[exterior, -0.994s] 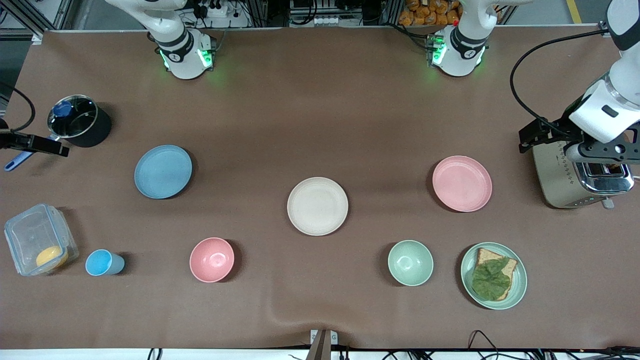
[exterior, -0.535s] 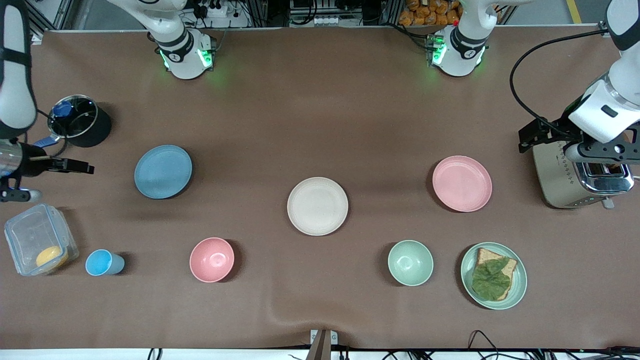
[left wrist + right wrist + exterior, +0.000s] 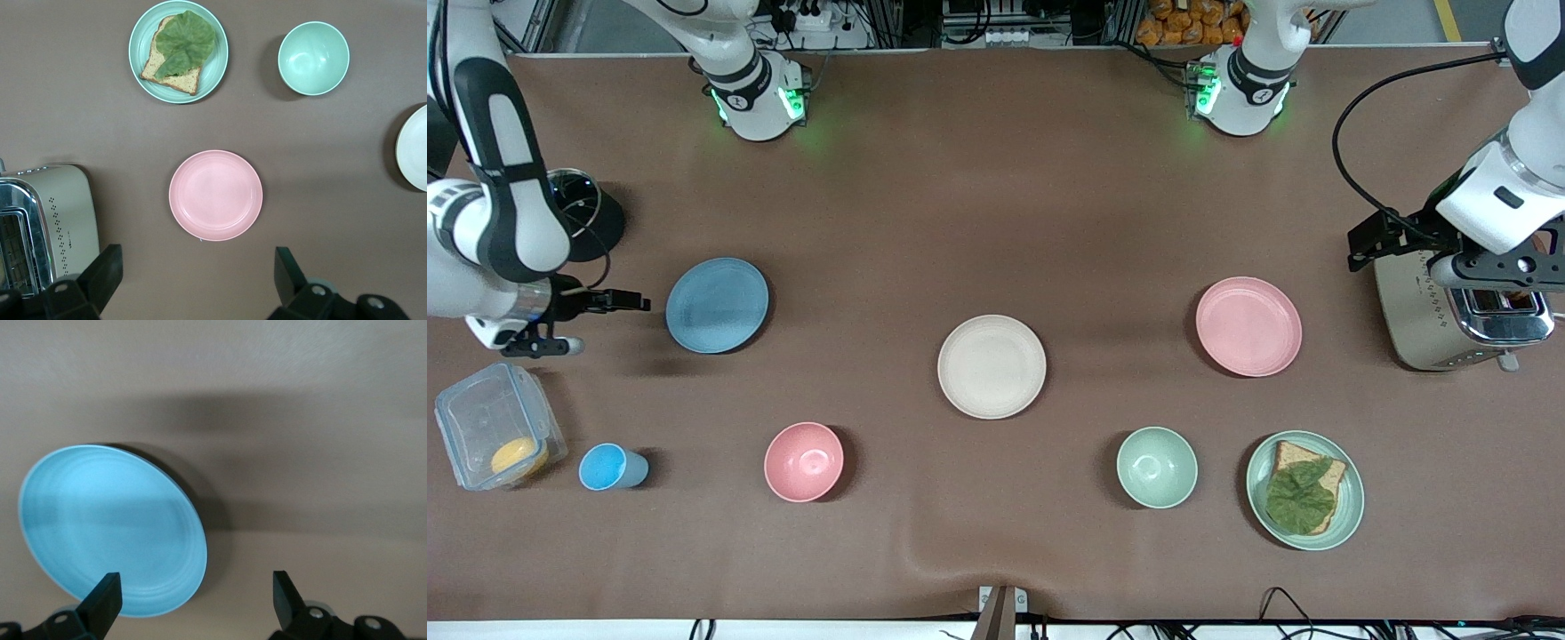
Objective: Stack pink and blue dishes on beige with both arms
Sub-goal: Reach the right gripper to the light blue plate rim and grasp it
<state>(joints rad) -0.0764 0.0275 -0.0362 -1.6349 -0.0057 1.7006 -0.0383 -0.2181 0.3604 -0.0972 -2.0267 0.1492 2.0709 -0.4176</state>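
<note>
On my desk (image 3: 996, 222) the beige plate (image 3: 991, 366) lies mid-desk. My left gripper (image 3: 193, 273) hangs wide open and empty beside the pink plate (image 3: 1248, 325); my right gripper (image 3: 193, 597), likewise spread and empty, hovers at the blue plate (image 3: 717, 305) rim.

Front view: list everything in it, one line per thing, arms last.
blue plate: 1, light blue, toward the right arm's end
beige plate: 1, cream, mid-table
pink plate: 1, pink, toward the left arm's end
pink bowl: 1, nearer the camera than the blue plate
green bowl: 1, pale green
green plate: 1, holds bread and a leaf
blue cup: 1
clear box: 1, something yellow inside
pot: 1, black
toaster: 1, silver-beige
right gripper: open, beside the blue plate
left gripper: open, by the toaster
</note>
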